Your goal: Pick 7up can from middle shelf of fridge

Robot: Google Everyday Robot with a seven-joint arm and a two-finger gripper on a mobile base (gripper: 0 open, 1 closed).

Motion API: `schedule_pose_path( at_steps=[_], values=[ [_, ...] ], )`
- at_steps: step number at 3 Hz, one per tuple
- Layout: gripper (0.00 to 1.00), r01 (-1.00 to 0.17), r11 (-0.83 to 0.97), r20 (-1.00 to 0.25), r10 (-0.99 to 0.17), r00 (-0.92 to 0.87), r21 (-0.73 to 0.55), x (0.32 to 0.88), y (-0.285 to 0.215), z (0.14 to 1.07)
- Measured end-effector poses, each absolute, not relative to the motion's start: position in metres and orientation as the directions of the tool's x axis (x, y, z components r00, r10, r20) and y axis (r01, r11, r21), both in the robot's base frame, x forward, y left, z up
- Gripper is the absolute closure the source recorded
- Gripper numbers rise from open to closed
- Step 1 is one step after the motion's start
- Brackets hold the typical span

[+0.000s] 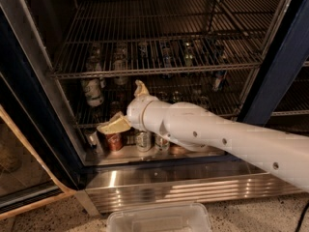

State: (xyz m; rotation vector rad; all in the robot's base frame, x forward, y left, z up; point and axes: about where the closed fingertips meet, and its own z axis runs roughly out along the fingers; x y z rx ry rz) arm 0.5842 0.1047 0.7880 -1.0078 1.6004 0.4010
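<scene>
7up can (143, 140) — just below-right of pincer (119, 106), beside red can (114, 141) — pincer spread.

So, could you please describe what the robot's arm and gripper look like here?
The arm is a thick, smooth white tube of rounded segments, with a few small dark dots along its shell and a ring-like collar at the wrist. No cables or lettering show. The gripper, low on the left inside the dark blue-framed fridge, has two pale cream, wedge-shaped fingers.

Smooth white tubular arm (217, 139), 3 dark dots, ringed wrist, cream-yellow jaws low inside fridge (280, 66)
</scene>
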Motion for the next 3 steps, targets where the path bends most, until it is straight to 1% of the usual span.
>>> schedule_pose_path(
  at_steps=[1,3],
  values=[
    [0.00,-0.755,0.613,-0.932,-0.363,-0.008,-0.232,0.601,0.117,0.771],
    [0.00,-0.639,0.742,-0.967,-0.255,0.010,-0.202,0.642,0.127,0.766]
  ],
)
